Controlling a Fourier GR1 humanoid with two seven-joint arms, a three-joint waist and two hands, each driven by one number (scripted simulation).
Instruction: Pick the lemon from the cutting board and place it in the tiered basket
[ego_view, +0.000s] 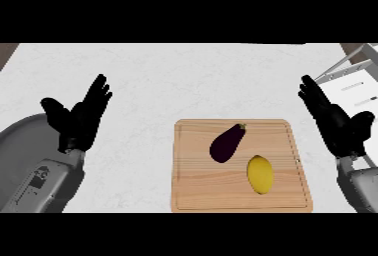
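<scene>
Purple eggplant (227, 142) just beside lemon (259, 173)

tiered basket (353, 75): cut off by right edge (only white wire corner shows) | contents: cannot tell

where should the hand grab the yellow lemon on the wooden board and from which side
Grip the yellow oval lemon across its narrow middle, coming down from above with the right hand, the nearer one. It lies flat on the wooden cutting board with its long axis running near to far, so fingers and thumb should close on its left and right flanks. The dark purple eggplant sits just beyond it, so keep clear of the far-left end.
</scene>
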